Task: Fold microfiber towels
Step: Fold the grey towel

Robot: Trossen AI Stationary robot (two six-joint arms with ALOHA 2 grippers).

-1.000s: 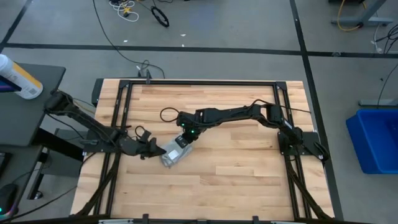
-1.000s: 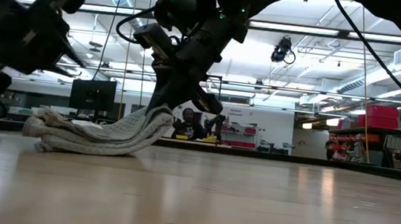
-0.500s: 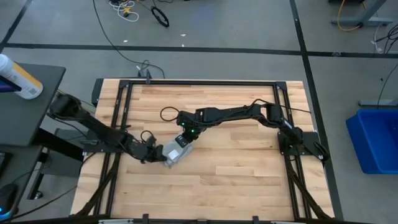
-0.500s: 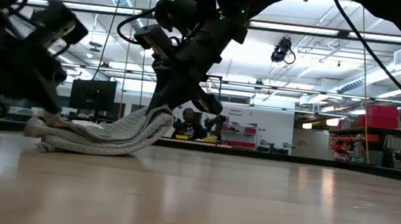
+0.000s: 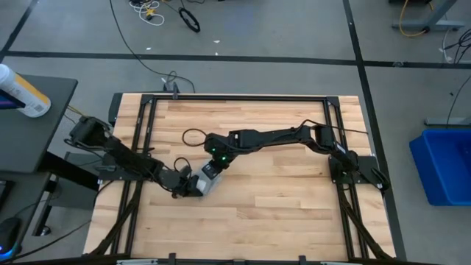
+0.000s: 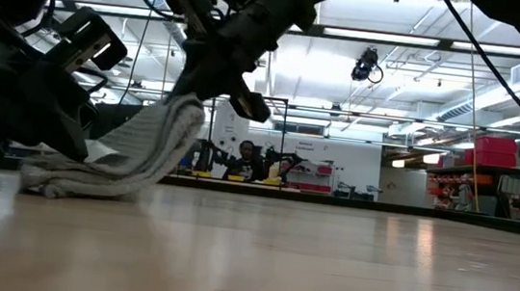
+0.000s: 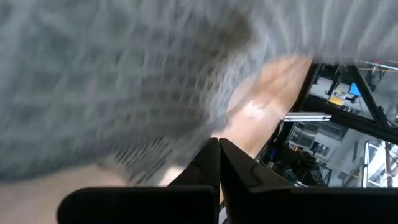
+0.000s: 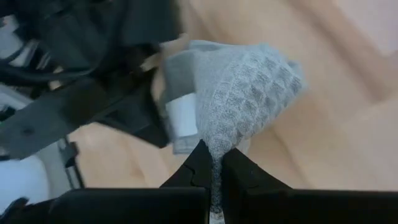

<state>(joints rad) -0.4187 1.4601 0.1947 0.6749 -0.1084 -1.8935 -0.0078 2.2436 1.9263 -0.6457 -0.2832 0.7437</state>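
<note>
The light grey-blue ribbed towel (image 5: 204,180) lies folded in a bundle on the wooden table, left of centre. Its lower folds (image 6: 72,181) rest on the table and one end is raised (image 6: 160,130). A small white tag (image 8: 182,118) shows on it. My right gripper (image 8: 214,163) is shut on the raised end from above. My left gripper (image 7: 218,146) is shut, low at the towel's left side (image 5: 188,185), its tips under the lifted cloth (image 7: 124,74). My right gripper pinches the towel's raised end (image 8: 217,146) between its two fingers, coming from above and slanting down. Several layers seem gathered in the pinch. That end is lifted clear and slopes down to the folds on the table (image 6: 72,181). My left gripper points its shut fingers (image 7: 208,163) at the towel's left side from the table's left, near table height; whether they touch the cloth I cannot tell.
A black metal frame (image 5: 235,98) runs round the table's edges. A black cable loop (image 5: 193,135) on my right arm hangs above the wood behind the towel. Bare wood stretches toward the right and near edges (image 5: 294,199). A blue bin (image 5: 445,165) stands off the table at right.
My left gripper has gone down and a little toward the table's near edge, low, up to the towel's left side. My right gripper has raised the towel's held end and carried it a little toward the left and near edges. The towel's lower folds have stayed on the table.
</note>
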